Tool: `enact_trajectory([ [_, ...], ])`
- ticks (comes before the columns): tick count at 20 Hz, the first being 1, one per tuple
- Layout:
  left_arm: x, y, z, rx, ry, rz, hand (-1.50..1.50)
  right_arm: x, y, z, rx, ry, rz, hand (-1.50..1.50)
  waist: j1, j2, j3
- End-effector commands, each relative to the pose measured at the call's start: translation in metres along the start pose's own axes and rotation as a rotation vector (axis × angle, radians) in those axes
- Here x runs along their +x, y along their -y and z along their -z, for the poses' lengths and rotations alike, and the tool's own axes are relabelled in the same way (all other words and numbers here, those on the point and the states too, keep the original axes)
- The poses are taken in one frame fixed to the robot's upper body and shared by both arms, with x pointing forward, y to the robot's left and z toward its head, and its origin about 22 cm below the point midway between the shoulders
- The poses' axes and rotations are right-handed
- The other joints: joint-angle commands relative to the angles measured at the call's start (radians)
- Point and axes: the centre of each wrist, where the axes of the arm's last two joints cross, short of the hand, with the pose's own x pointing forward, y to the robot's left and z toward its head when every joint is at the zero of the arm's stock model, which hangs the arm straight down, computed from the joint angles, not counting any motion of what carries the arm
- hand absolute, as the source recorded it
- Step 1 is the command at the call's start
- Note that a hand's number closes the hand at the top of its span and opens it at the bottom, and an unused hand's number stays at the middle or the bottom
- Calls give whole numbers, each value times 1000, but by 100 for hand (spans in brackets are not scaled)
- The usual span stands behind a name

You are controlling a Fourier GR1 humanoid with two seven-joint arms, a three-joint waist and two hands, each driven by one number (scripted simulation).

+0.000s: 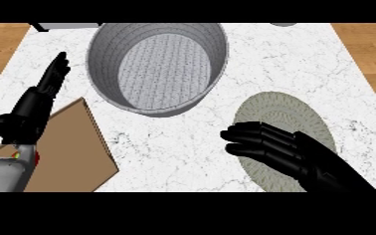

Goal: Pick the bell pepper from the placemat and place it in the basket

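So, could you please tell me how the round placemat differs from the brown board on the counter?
The placemat is round and grey-green with a woven look; the board is straight-edged and plain brown. The placemat lies at the right, partly under the open right hand; the board lies at the left, beside the resting left hand. Both lie flat on the white marbled counter.

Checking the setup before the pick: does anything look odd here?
No bell pepper shows: the placemat looks bare where visible, and the basket holds nothing. The right hand over the placemat may hide it.
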Motion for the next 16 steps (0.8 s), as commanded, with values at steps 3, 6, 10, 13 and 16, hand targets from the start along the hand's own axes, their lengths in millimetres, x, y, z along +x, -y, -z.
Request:
enact_trajectory([
  [3, 6, 2, 2, -15, 21, -8, 0, 41, 54, -7, 275, -170, -533, -150, 21, 7, -1],
  [6, 7, 6, 0, -41, 28, 10, 0, 62, 60, -7, 470, -243, -617, -150, 38, 10, -2],
  [10, 6, 9, 4, -34, 43, 9, 0, 64, 81, -5, 592, -329, -626, -150, 50, 21, 2],
  [13, 6, 7, 10, -49, 31, -19, 0, 70, 74, 3, 639, -341, -636, -150, 54, 22, 3],
  [16, 10, 20, 7, -47, 35, 1, 0, 65, 79, 14, 660, -392, -653, -150, 59, 22, 3],
])
